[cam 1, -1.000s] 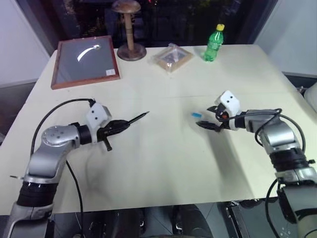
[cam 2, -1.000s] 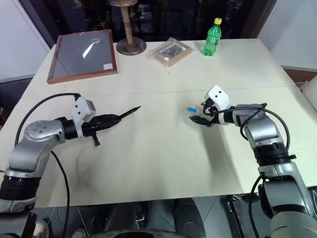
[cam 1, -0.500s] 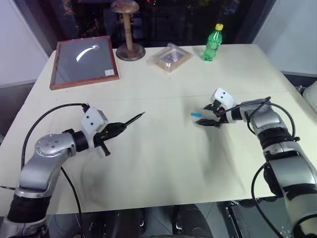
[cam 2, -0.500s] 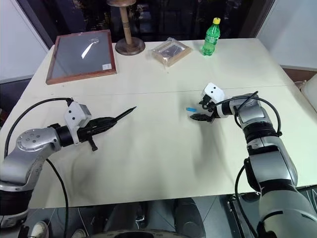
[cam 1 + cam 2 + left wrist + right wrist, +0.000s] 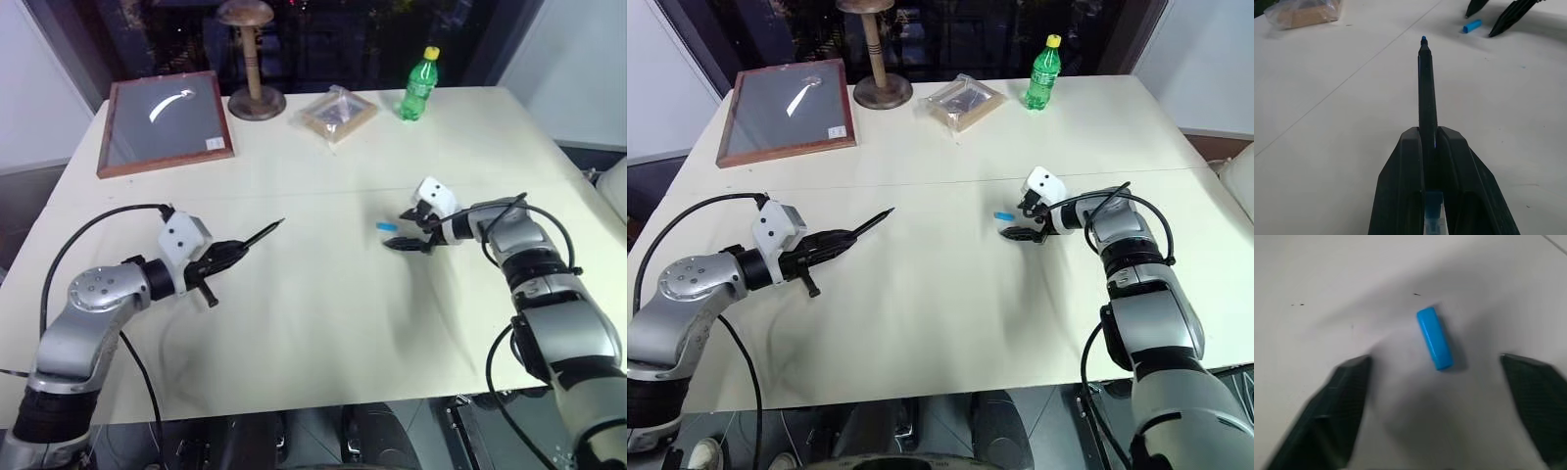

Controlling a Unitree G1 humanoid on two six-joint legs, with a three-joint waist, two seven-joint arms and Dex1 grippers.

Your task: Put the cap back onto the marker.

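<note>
The marker [image 5: 261, 235] is a slim black stick with a small blue tip [image 5: 1423, 38], held above the table on the left. My left gripper [image 5: 223, 257] is shut on its rear end, and it points toward the table's middle. The cap [image 5: 388, 226], a tiny bright blue cylinder, lies flat on the cream table [image 5: 313, 323] right of centre. My right gripper [image 5: 399, 231] is open just above the table. In the right wrist view the cap [image 5: 1434, 338] lies between its black fingers [image 5: 1337, 406], touching neither.
Along the far edge stand a framed dark panel [image 5: 165, 120], a wooden stand [image 5: 257, 59], a clear plastic packet [image 5: 338, 113] and a green bottle [image 5: 421, 86]. A black cable [image 5: 93, 230] loops from my left wrist.
My right gripper has slid forward to the cap, so its fingers now lie on either side of it. The left gripper and the marker have stayed put.
</note>
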